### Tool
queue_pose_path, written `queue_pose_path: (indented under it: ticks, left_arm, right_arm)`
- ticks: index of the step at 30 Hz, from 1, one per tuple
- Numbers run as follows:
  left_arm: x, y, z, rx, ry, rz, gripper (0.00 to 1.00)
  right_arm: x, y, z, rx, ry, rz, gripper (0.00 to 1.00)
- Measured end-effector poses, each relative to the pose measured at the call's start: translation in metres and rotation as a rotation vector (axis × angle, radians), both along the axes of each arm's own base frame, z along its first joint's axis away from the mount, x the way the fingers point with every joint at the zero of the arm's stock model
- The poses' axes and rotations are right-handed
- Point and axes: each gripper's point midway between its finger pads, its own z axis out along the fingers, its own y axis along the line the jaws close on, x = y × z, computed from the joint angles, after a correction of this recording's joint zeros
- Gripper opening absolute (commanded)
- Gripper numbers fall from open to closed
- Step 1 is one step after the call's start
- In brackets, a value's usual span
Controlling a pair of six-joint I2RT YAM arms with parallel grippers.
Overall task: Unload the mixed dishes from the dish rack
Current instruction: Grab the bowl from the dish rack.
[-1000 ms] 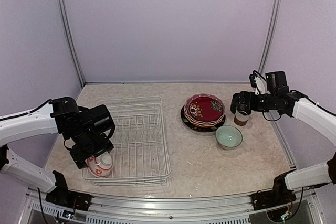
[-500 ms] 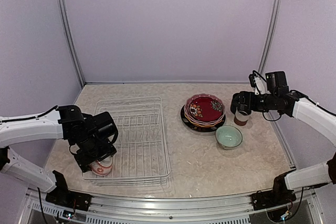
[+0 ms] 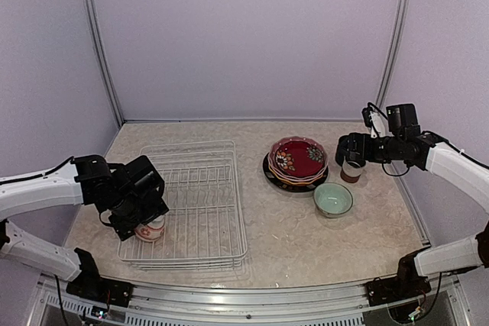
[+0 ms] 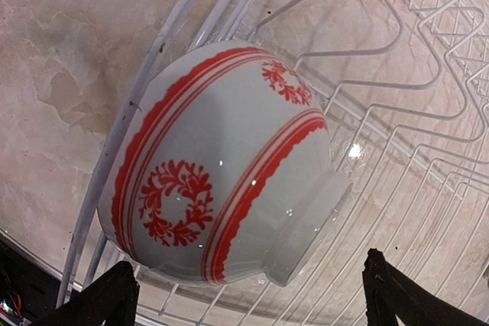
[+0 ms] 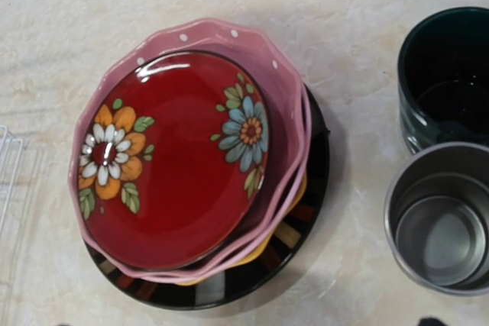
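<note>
The red-patterned white bowl (image 4: 221, 166) lies tipped in the front-left corner of the white wire dish rack (image 3: 200, 188). My left gripper (image 4: 252, 307) hangs just over the bowl, open, a black fingertip (image 4: 107, 303) on each side. In the top view the left gripper (image 3: 140, 219) hides most of the bowl (image 3: 153, 230). The dark red floral bowl (image 5: 172, 154) sits on stacked pink, yellow and black plates (image 5: 298, 211). My right gripper (image 3: 342, 150) is open and empty above the teal cup (image 5: 447, 74) and the brown-white cup (image 5: 439, 219).
A pale-green bowl (image 3: 333, 199) stands on the table in front of the plate stack (image 3: 296, 162). The rack holds nothing else in view. Metal posts and purple walls enclose the table.
My left gripper has swung in and down over the bowl and covers more of it; the bowl shows a little farther into the rack. The right arm has not moved.
</note>
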Motion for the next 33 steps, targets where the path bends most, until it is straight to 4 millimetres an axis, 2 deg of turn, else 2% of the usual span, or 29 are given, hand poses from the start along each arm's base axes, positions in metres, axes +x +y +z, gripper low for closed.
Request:
queue_pose_path:
  ticks: [11, 21, 33]
  left_arm:
    - [-0.011, -0.011, -0.008, 0.074, -0.030, 0.011, 0.99]
    - [-0.005, 0.003, -0.012, 0.137, -0.086, 0.136, 0.96]
    - [0.003, 0.017, -0.021, 0.105, -0.209, 0.153, 0.95]
  right_arm:
    - [0.000, 0.001, 0.001, 0.004, -0.002, 0.004, 0.96]
    - [0.000, 0.001, -0.002, 0.004, -0.002, 0.006, 0.96]
    - [0.000, 0.001, -0.001, 0.000, -0.005, 0.010, 0.96]
